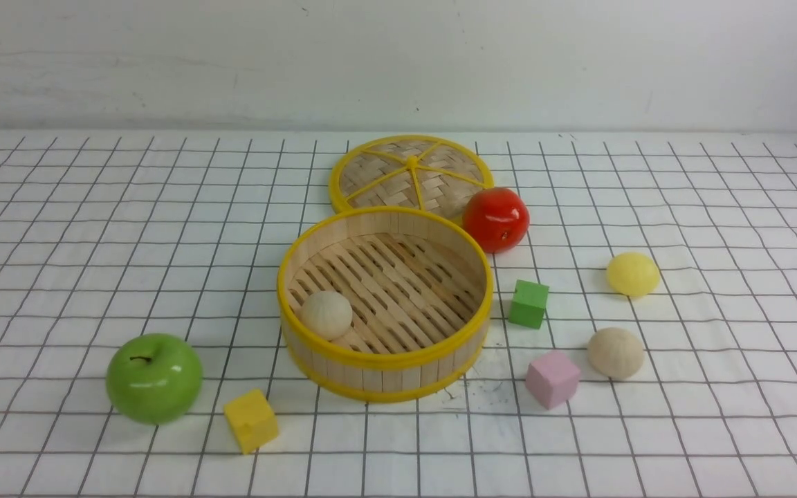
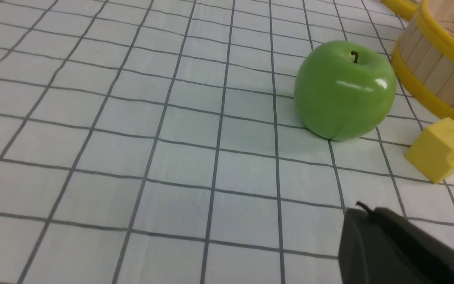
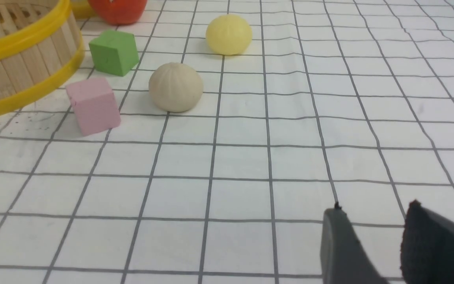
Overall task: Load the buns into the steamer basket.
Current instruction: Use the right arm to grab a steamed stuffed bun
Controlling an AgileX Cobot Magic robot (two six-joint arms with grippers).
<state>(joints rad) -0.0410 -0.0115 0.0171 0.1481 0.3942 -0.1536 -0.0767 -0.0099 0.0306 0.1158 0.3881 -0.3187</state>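
Observation:
The steamer basket (image 1: 385, 365) stands mid-table, and one beige bun (image 1: 326, 315) lies inside it against the left wall. A second beige bun (image 1: 615, 353) (image 3: 175, 87) rests on the cloth to its right, beside a pink cube. Farther back sits the pale yellow bun (image 1: 632, 274) (image 3: 228, 34). Neither arm shows in the front view. My left gripper (image 2: 363, 211) is shut and empty, low over the cloth near the green apple. My right gripper (image 3: 374, 209) is open with nothing between its fingers, well short of the beige bun.
The woven lid (image 1: 410, 173) lies behind the basket, with a red tomato (image 1: 495, 218) at its right. A green cube (image 1: 528, 303) and pink cube (image 1: 552, 377) stand right of the basket. A green apple (image 1: 154, 377) and yellow cube (image 1: 251, 420) stand front left.

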